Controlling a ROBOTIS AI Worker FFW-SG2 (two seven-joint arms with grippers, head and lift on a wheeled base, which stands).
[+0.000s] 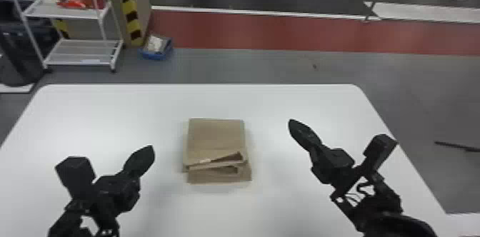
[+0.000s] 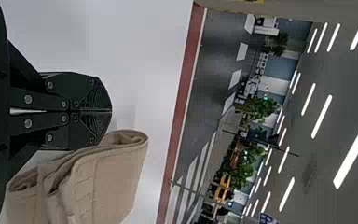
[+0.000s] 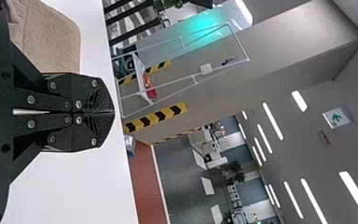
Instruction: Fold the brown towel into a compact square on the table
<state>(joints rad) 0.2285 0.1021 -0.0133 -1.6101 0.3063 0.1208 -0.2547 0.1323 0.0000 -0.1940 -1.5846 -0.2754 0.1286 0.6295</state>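
Observation:
My left gripper (image 1: 144, 157) is left of the folded brown towel (image 1: 217, 136) in the head view, apart from it. The towel lies mid-table as a roughly rectangular stack, with uneven, partly gaping layers along its near edge. My right gripper (image 1: 301, 132) is to the towel's right, farther off. In the left wrist view the left gripper (image 2: 111, 111) has its fingertips pressed together with nothing between them, and the towel (image 2: 107, 182) shows beside it. The right wrist view has the right gripper (image 3: 113, 112) shut and holding nothing, with part of the towel (image 3: 51, 39) beyond.
A white table (image 1: 303, 100) carries the towel, with bare surface around it. Past its far edge on the floor stand a white shelf rack (image 1: 84, 52) and a blue bin (image 1: 157, 53) at the left.

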